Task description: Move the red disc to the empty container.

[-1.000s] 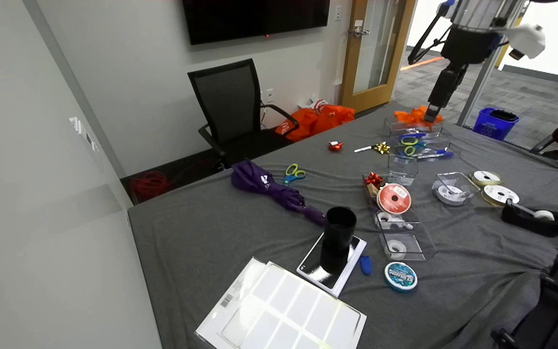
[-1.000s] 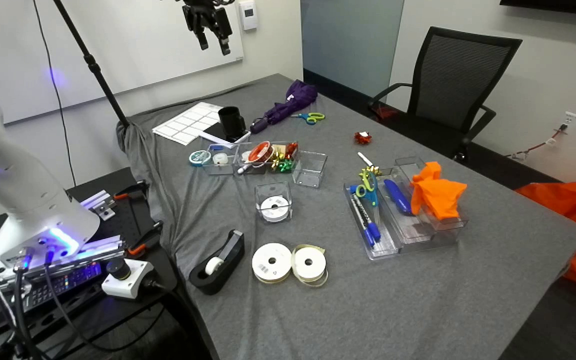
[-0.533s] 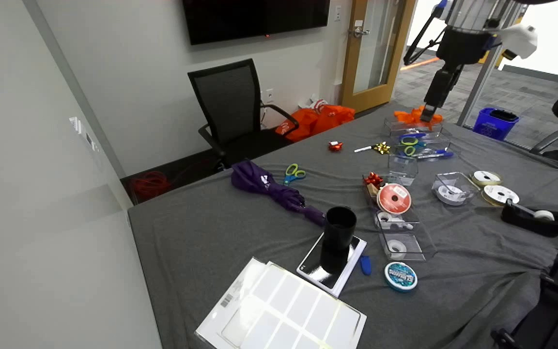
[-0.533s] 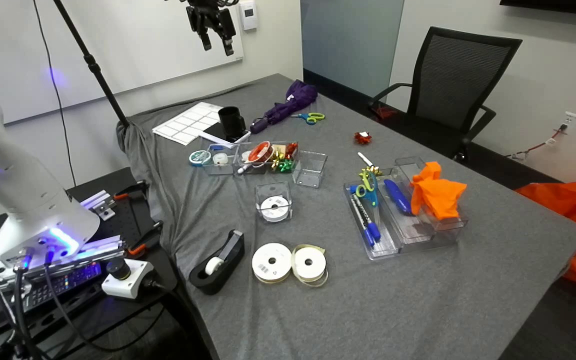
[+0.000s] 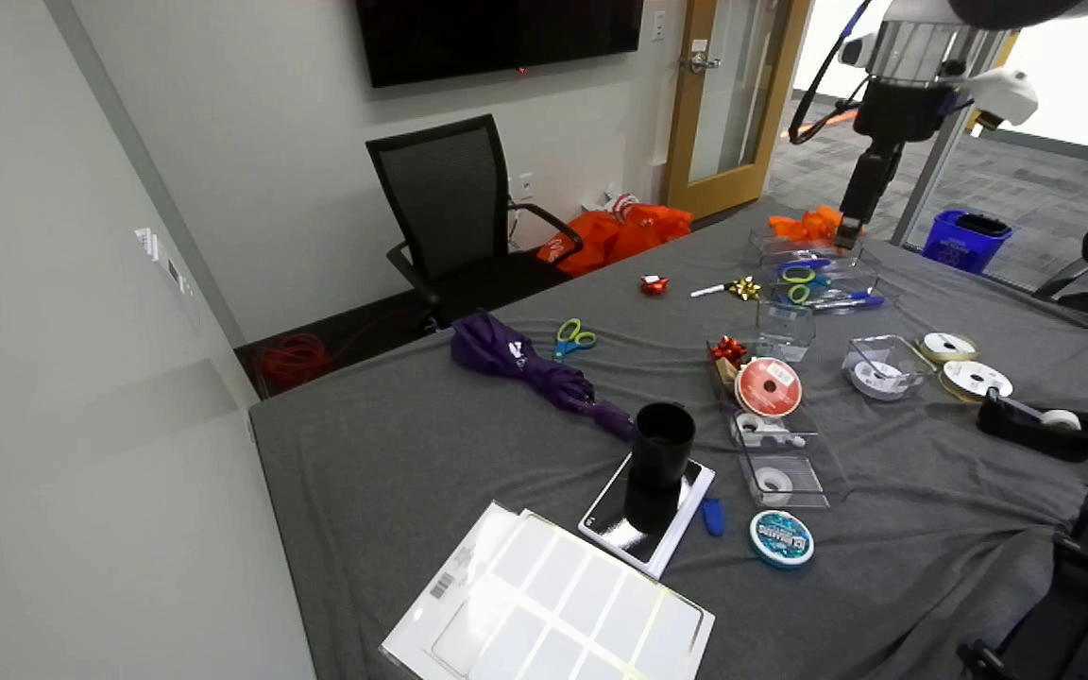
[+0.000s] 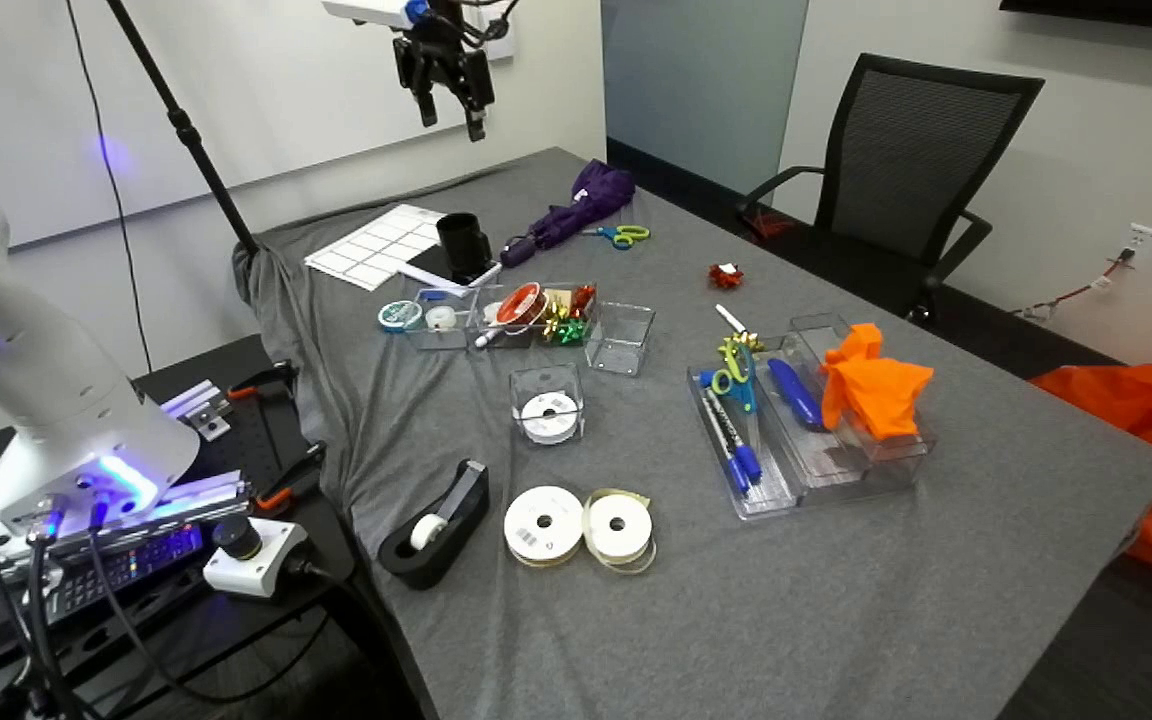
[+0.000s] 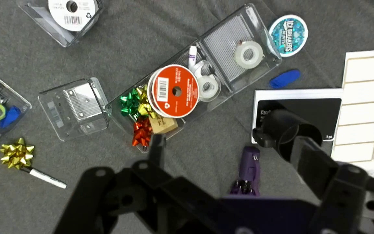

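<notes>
The red disc is a ribbon spool with a red face. It rests tilted on top of a clear divided tray, in both exterior views [image 5: 769,387] [image 6: 521,304] and in the wrist view [image 7: 183,102]. An empty clear container [image 7: 73,109] stands beside the tray's bow end; it also shows in both exterior views [image 5: 785,331] [image 6: 620,340]. My gripper [image 7: 230,143] is open and empty, fingers wide apart, high above the table. In the wrist view the disc lies up and left of the gap between the fingertips. The gripper also shows in both exterior views [image 5: 847,235] [image 6: 453,127].
A black mug [image 5: 663,444] stands on a white box near a purple umbrella [image 5: 544,378]. A clear box holding a white spool [image 6: 548,416], a tape dispenser [image 6: 436,525] and an organizer with pens and orange cloth [image 6: 874,385] stand around. A mints tin [image 7: 288,35] lies by the tray.
My gripper has come down somewhat and, in an exterior view, shifted to the right. It stays open. The disc and containers have not moved. A person at the edge has shifted.
</notes>
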You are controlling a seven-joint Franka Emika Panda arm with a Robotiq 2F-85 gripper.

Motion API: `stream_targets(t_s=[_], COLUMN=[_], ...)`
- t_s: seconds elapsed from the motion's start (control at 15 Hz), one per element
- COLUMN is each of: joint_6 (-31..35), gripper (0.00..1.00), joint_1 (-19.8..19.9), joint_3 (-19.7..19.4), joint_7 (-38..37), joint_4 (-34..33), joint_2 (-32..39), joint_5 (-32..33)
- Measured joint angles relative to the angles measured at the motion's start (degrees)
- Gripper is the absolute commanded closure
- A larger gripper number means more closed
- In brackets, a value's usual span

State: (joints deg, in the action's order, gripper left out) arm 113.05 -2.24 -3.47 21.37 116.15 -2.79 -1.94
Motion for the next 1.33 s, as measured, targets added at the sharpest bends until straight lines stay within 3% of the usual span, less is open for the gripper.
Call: stream_targets(t_s=[0.4, 0.73, 1.33], joint_6=[-5.4, -5.7, -5.5], gripper=[0.00, 0.00, 0.00], joint_1=[5.0, 8.3, 12.6], joint_3=[-1.9, -1.3, -0.5], joint_7=[11.2, 20.7, 29.3], joint_4=[-6.4, -10.5, -19.6], joint_2=[10.7, 18.9, 29.6], joint_5=[-5.3, -8.4, -8.5])
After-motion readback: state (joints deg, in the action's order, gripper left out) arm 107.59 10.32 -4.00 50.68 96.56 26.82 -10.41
